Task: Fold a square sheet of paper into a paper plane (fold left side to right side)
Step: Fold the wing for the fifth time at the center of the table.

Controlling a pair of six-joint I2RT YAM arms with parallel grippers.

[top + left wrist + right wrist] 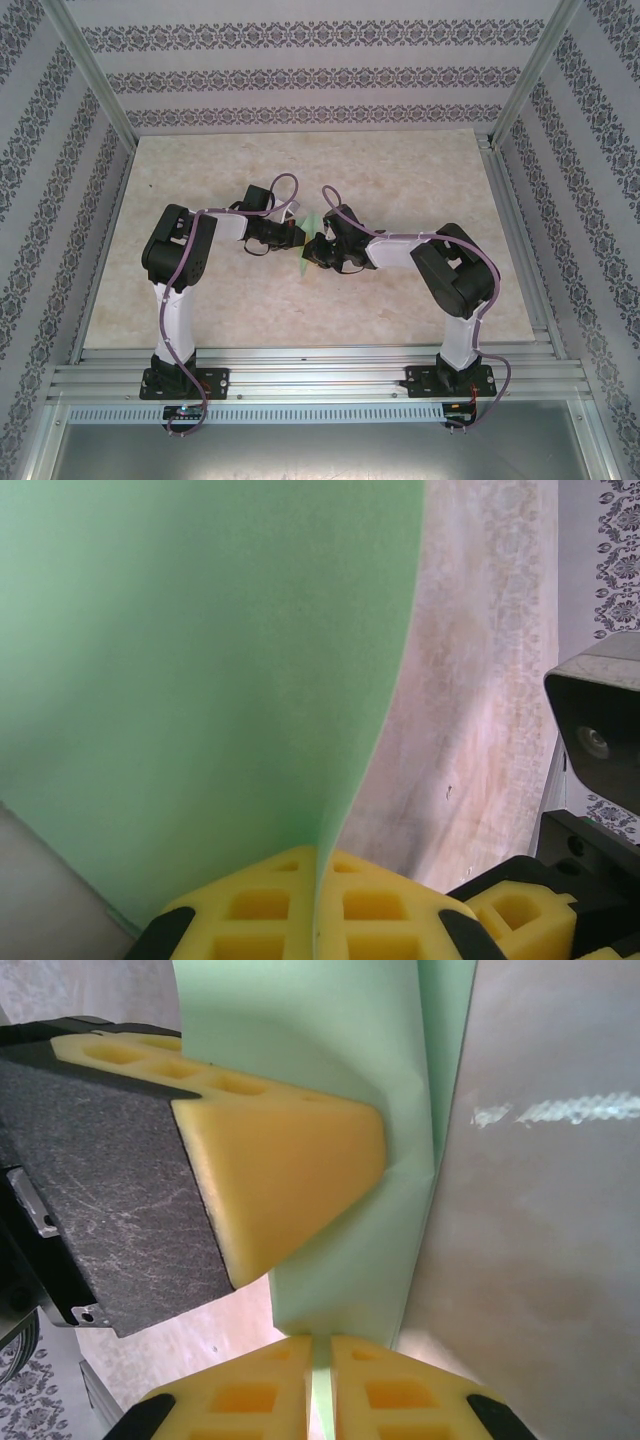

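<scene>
Paper count from my station: one thin, matte, light green paper sheet (pixel 308 232), over the middle of the pale stone-patterned table (pixel 400 310), between two grippers. I see the left gripper (pixel 318 865) pinching one edge and the right gripper (pixel 320 1345) partly open around another. A straight fold crease runs along it.

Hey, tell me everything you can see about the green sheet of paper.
The sheet of paper is thin, matte and light green, with straight edges and a lengthwise fold showing in the right wrist view. It is held roughly on edge, curving slightly. The left gripper pinches an edge between shut yellow pads, and the right gripper is partly open around another.
</scene>
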